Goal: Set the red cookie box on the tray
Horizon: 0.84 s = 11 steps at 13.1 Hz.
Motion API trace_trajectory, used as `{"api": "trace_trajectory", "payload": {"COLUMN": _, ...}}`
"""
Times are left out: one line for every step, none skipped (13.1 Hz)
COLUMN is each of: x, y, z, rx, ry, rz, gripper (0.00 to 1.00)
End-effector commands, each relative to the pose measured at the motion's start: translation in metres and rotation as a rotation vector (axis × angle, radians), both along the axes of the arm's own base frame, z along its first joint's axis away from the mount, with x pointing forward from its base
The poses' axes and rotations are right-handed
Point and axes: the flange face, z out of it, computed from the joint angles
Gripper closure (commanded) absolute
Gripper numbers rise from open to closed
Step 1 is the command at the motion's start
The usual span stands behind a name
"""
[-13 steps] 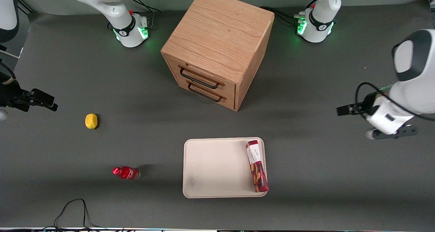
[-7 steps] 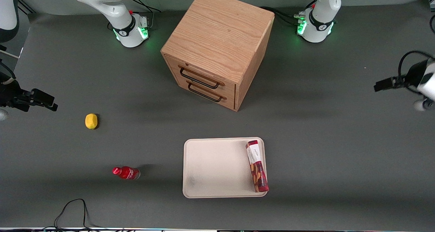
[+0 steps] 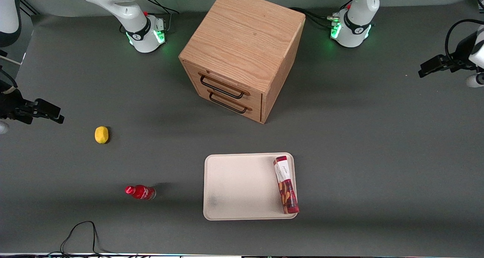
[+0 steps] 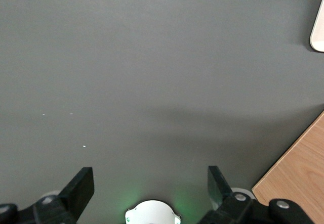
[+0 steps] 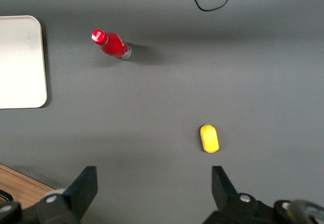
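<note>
- Pulled back since a second ago: left gripper (image 3: pixel 423 71), now farther from the front camera and out by the working arm's end of the table, at about two o'clock from the tray (image 3: pixel 234 186) in the front view.
- Unmoved over the same second: red cookie box (image 3: pixel 286 185) and tray.
- Fingers (image 4: pixel 81 187) spread wide in the left wrist view, with nothing between them but grey table (image 4: pixel 152 72) and the white base of another arm.
- Hanging above the table, well apart from the box and touching nothing.
- Red cookie box lying flat on the tray, along the short side toward the working arm's end, its long axis running almost twelve to six in the front view.
- White end panel at the twelve o'clock end, farther from the front camera; dark-red end with the cookie pictures at the six o'clock end, reaching the rim at the tray's corner.
- Faint grey smudge near the tray's seven o'clock corner.
- Wooden two-drawer cabinet (image 3: pixel 242 53) at twelve o'clock from the tray, apart from it, both drawers closed, black handles turned toward the front camera at an angle.
- Small red bottle (image 3: pixel 140 192) lying on its side at nine o'clock from the tray, toward the parked arm's end.
- Yellow lemon (image 3: pixel 101 134) at eleven o'clock from the bottle, well apart from it.
- Loop of black cable (image 3: pixel 81 235) on the table at seven o'clock from the bottle, by the edge nearest the front camera.
</note>
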Motion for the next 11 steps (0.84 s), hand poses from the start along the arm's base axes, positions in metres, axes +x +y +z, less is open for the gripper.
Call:
{"api": "trace_trajectory", "payload": {"x": -0.003, "y": -0.008, "z": 0.003, "rx": 0.037, "ry": -0.025, "rz": -0.019, "gripper": 0.0}}
{"api": "trace_trajectory", "payload": {"x": 0.005, "y": -0.01, "z": 0.006, "rx": 0.037, "ry": -0.022, "rz": -0.018, "gripper": 0.0}}
{"api": "trace_trajectory", "payload": {"x": 0.015, "y": -0.007, "z": 0.009, "rx": 0.033, "ry": -0.027, "rz": 0.01, "gripper": 0.0}}
{"api": "trace_trajectory", "payload": {"x": 0.027, "y": -0.009, "z": 0.004, "rx": 0.032, "ry": -0.018, "rz": 0.017, "gripper": 0.0}}
{"api": "trace_trajectory", "payload": {"x": 0.036, "y": -0.011, "z": -0.006, "rx": 0.046, "ry": -0.005, "rz": 0.006, "gripper": 0.0}}
{"api": "trace_trajectory", "payload": {"x": 0.042, "y": -0.012, "z": -0.001, "rx": 0.065, "ry": -0.015, "rz": 0.0, "gripper": 0.0}}
{"api": "trace_trajectory", "payload": {"x": 0.048, "y": -0.01, "z": 0.011, "rx": 0.068, "ry": -0.033, "rz": -0.001, "gripper": 0.0}}
{"api": "trace_trajectory", "payload": {"x": 0.05, "y": -0.005, "z": 0.017, "rx": 0.068, "ry": -0.03, "rz": -0.005, "gripper": 0.0}}
{"api": "trace_trajectory", "payload": {"x": 0.05, "y": -0.001, "z": 0.021, "rx": 0.067, "ry": -0.03, "rz": 0.001, "gripper": 0.0}}
{"api": "trace_trajectory", "payload": {"x": 0.051, "y": -0.002, "z": 0.02, "rx": 0.067, "ry": -0.03, "rz": 0.0, "gripper": 0.0}}
{"api": "trace_trajectory", "payload": {"x": 0.05, "y": -0.005, "z": 0.021, "rx": 0.068, "ry": -0.027, "rz": 0.006, "gripper": 0.0}}
